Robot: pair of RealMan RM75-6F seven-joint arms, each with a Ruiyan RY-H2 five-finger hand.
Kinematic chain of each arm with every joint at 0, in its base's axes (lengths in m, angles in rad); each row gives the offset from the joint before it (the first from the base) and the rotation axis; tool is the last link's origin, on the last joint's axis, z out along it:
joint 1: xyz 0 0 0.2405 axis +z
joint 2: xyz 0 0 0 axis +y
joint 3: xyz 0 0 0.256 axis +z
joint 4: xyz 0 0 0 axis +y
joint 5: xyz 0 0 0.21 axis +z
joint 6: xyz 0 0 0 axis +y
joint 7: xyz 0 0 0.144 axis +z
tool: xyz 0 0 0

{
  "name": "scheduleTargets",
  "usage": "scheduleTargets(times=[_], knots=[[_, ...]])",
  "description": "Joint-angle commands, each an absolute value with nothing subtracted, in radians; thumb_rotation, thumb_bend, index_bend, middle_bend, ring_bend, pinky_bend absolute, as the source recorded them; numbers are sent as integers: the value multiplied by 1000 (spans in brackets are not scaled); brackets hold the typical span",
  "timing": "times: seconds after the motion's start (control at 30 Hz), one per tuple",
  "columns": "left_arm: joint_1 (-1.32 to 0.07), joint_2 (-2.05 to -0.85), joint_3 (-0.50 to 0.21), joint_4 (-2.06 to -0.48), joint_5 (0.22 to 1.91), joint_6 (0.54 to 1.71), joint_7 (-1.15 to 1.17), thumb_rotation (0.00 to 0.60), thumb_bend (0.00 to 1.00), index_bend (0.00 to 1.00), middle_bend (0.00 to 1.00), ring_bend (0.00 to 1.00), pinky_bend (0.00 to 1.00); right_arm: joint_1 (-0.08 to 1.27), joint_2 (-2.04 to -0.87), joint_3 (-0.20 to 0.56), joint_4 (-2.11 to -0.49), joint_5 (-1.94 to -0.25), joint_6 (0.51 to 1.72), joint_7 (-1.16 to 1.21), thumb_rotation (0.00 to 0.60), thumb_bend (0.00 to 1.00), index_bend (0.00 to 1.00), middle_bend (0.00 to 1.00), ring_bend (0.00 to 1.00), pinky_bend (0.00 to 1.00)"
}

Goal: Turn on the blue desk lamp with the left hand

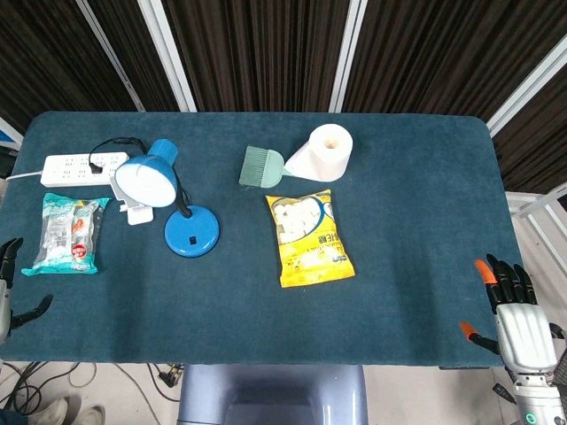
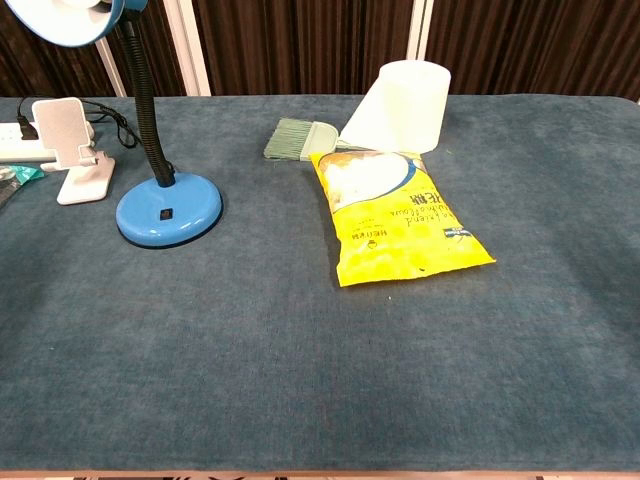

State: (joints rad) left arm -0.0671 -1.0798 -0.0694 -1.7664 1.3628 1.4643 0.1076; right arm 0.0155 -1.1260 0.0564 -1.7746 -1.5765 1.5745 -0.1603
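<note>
The blue desk lamp stands left of centre on the table, its round base (image 1: 191, 232) (image 2: 168, 211) carrying a small dark switch (image 2: 164, 213). A black gooseneck rises to the blue shade (image 1: 146, 177) (image 2: 65, 17), whose white inside looks unlit. My left hand (image 1: 11, 292) hangs at the table's front left edge, well left of the lamp base, fingers apart and holding nothing. At the front right corner my right hand (image 1: 514, 310) shows orange fingertips spread apart, holding nothing. Neither hand appears in the chest view.
A white phone stand (image 2: 75, 150) sits just left of the lamp base, with a power strip (image 1: 84, 166) behind it. A green snack packet (image 1: 66, 232) lies at the left. A yellow chip bag (image 1: 307, 235), green brush (image 1: 260, 166) and paper roll (image 1: 322, 152) occupy the middle.
</note>
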Motion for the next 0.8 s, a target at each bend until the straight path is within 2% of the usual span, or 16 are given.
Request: scheduleTargets(times=[0.03,0.57,0.8], knots=[[-67,-1080,-69,-1767,1362,1465,111,600,193,111,64,0,76,15,-1126,57,-1775,-1575,1574,-162,600,236,57,18,51,11],[-69,-1082,-67,-1764,1366,1464,122,600,226,111,64,0,76,14,-1125,61,-1784,-1561,1575,-169,600,235,57,18,51,11],[-70,-1084,-62,-1761,1379,1463,130,600,309,111,66,0,76,14,-1125,64,-1786,-1551,1572,-174,600,235,57,18,51,11]])
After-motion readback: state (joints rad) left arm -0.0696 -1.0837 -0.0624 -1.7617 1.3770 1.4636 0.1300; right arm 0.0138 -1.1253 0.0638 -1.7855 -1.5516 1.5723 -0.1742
